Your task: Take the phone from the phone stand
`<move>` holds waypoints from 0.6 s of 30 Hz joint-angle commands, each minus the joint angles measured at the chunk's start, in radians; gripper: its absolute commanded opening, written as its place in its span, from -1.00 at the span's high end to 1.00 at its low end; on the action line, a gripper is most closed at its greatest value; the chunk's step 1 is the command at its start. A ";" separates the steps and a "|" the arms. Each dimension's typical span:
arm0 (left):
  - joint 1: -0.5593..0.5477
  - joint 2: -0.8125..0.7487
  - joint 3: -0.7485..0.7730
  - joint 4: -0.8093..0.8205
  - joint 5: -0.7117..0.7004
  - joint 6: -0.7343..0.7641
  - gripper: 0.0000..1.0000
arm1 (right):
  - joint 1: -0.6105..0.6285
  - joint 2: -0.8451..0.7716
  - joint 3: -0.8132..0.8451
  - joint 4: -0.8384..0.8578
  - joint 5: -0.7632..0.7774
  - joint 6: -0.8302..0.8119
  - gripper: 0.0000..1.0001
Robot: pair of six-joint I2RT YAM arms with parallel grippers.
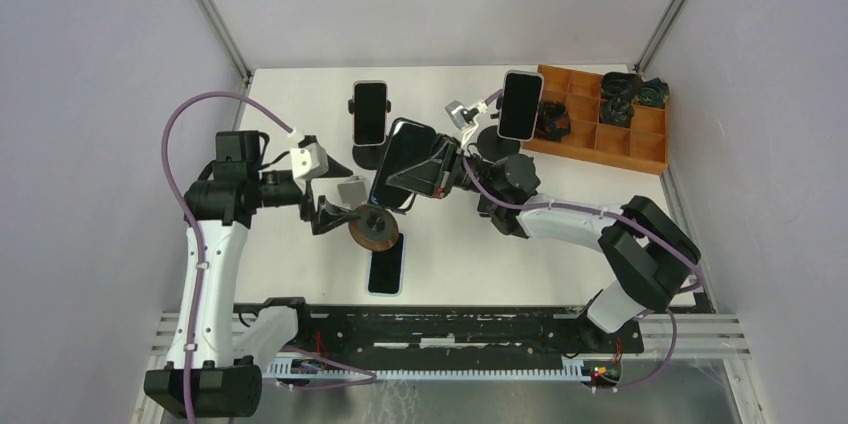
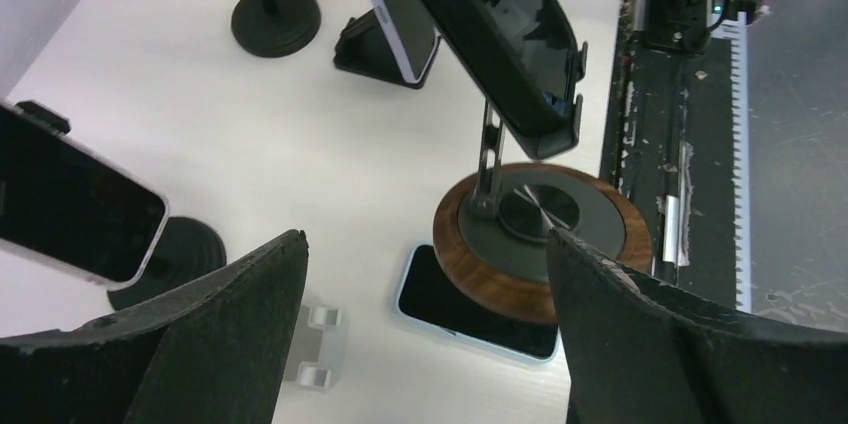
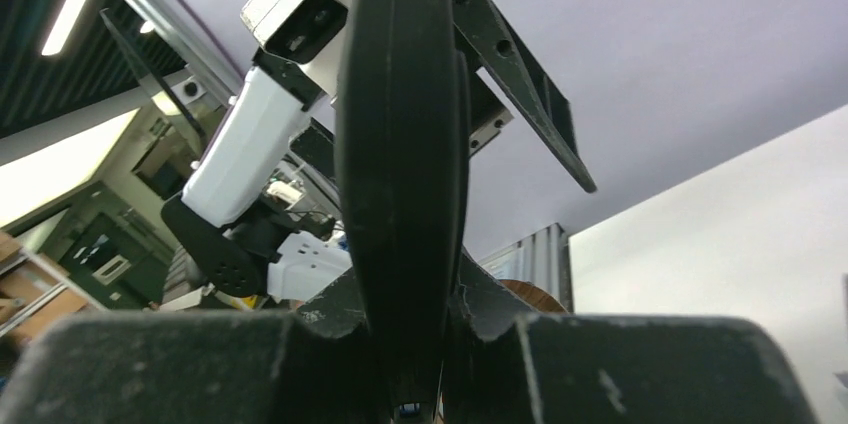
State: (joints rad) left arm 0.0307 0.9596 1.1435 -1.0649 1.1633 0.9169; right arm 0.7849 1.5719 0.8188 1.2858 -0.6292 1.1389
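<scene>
Mid-table, right tool [image 1: 425, 172] clamps phone [image 1: 400, 156] at its side edge; left tool [image 2: 425, 244] gapes beside phone stand [image 2: 470, 274].

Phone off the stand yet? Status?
Not yet. Done: right gripper is shut on the black phone. In hand: open left gripper faces the round wooden-based stand, not gripping it. Left: the phone sits in the stand's clamp; pull it free.
</scene>
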 commanded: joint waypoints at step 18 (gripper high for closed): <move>-0.104 0.160 0.043 -0.398 0.218 0.453 -0.42 | 0.102 0.093 0.180 0.207 0.036 0.047 1.00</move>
State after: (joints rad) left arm -0.0628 1.0966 1.1465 -1.4330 1.3235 1.2957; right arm 0.8700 1.6756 0.9283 1.3327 -0.6239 1.1694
